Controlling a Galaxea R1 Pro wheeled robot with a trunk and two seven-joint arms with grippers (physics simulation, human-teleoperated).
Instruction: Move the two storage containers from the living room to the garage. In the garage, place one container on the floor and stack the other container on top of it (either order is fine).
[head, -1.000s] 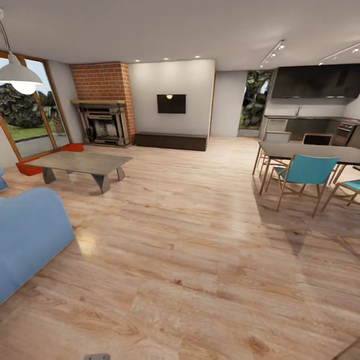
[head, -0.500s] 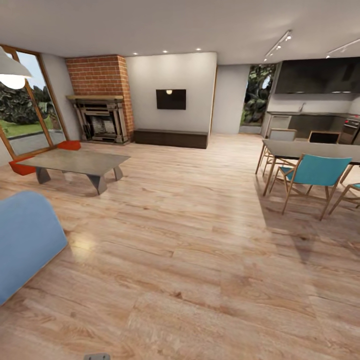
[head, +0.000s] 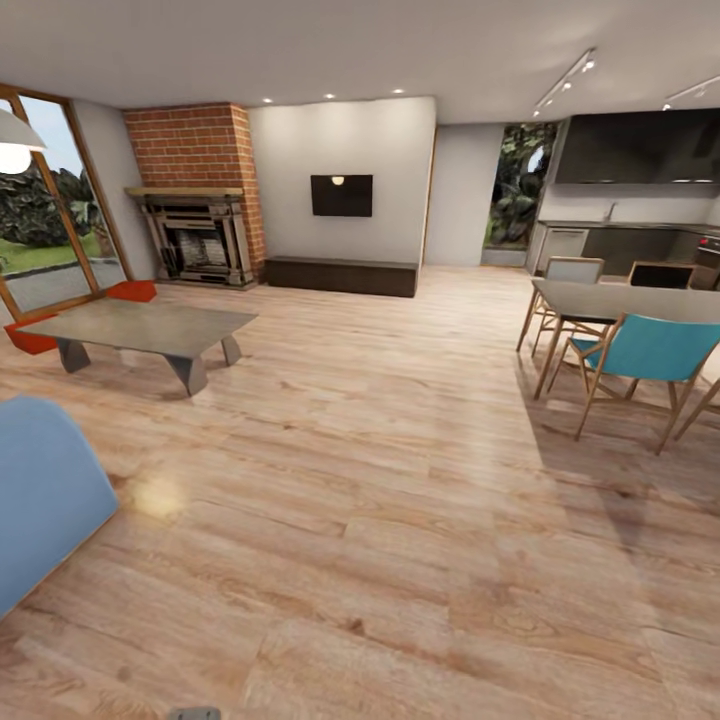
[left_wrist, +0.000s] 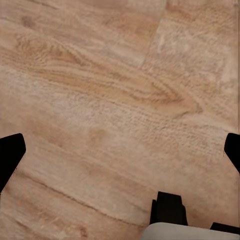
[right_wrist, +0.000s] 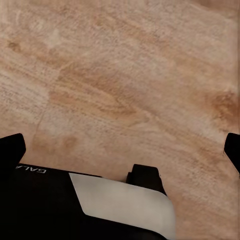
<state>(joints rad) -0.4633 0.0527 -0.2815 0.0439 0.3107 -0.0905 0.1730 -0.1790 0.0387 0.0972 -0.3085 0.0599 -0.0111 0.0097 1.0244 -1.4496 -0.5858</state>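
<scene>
Head view looks across the living room's wood-plank floor (head: 380, 480). The 2 storage containers sit on that floor at the far left, by the glass doors (head: 45, 235): one (head: 132, 290) beyond the low coffee table (head: 140, 328), the other (head: 30, 340) just past its left end. A blue sofa (head: 40, 500) is near left. Both wrist views face bare planks; the left gripper (left_wrist: 120, 150) and right gripper (right_wrist: 120, 147) are spread wide, holding nothing.
</scene>
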